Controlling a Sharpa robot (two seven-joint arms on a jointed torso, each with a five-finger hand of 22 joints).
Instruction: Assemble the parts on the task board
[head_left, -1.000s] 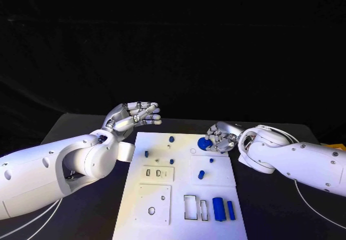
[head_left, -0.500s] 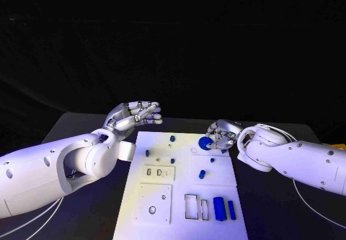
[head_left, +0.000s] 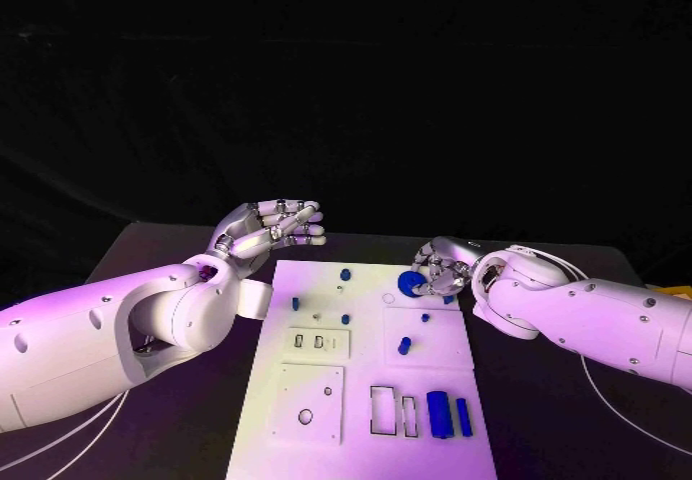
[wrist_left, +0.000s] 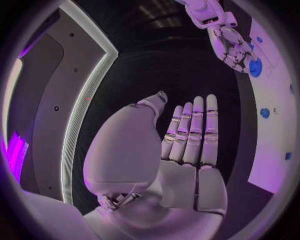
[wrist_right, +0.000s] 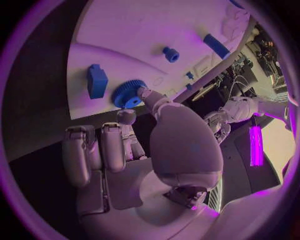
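Head view: the right hand (head_left: 440, 272) sits at the far right corner of the task board (head_left: 332, 420), thumb touching the blue gear (head_left: 410, 285) that lies there. The left hand (head_left: 268, 232) hovers off the board's far left corner, fingers loosely curled, holding nothing.

Left wrist view: palm flat, fingers straight and side by side, empty.

Right wrist view: the thumb tip touches the gear's rim, but it's not gripped yet. It looks like light, stiff plastic; the toothed edge should give decent purchase, so hold it by the rim.
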